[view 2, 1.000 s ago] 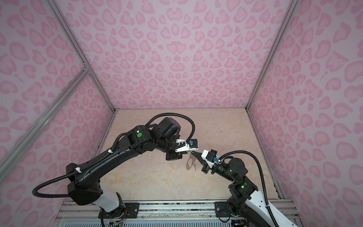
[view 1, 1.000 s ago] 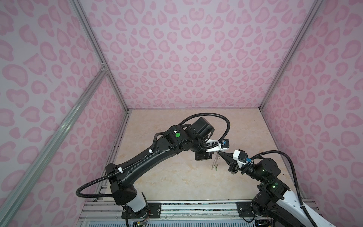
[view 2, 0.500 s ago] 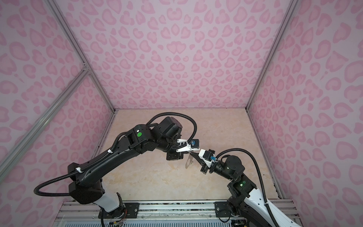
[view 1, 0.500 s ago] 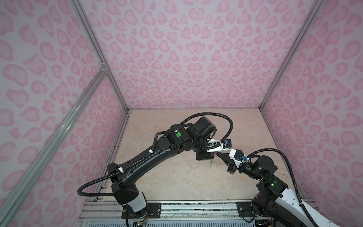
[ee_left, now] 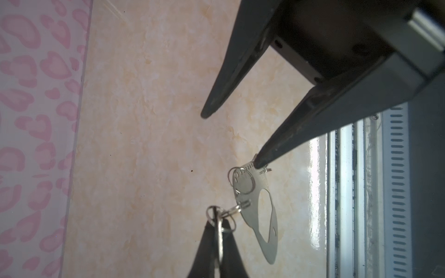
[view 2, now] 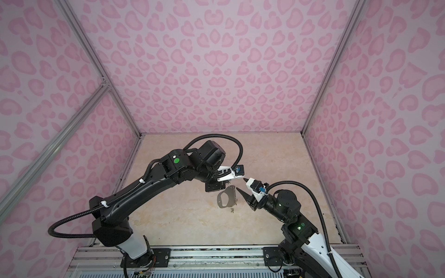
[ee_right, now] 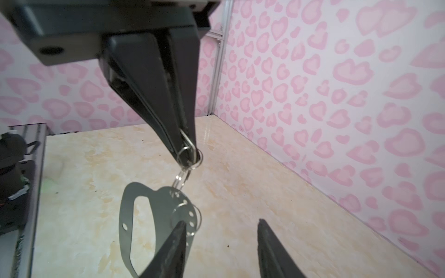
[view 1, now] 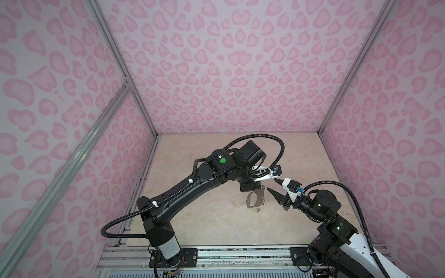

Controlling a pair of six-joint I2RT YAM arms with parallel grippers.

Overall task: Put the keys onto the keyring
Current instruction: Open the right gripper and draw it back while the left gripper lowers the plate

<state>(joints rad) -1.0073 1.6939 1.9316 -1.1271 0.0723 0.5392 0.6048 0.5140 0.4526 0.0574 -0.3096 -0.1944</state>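
Dangling keyring (ee_right: pixel 161 204) in L gripper (ee_right: pixel 221 221); tabletop (ee_right: pixel 240 180) below

In both top views the light is soft and even; floor (view 1: pixel 216 223) shadows are faint, and the corner at 2 o'clock is darker. White glare streaks the floor beside the rail (ee_left: pixel 346 192). Up close, my right claw (ee_right: pixel 220 222) is blurred.

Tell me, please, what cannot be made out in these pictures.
- Keys: no tagged key is recognisable in any view; the speck below the keyring in both top views is too small to identify.
- Left gripper: its own fingers hide how much of the wire ring they clamp, right wrist view.
- Keyring's lower end: covered by a finger of the right gripper, right wrist view.
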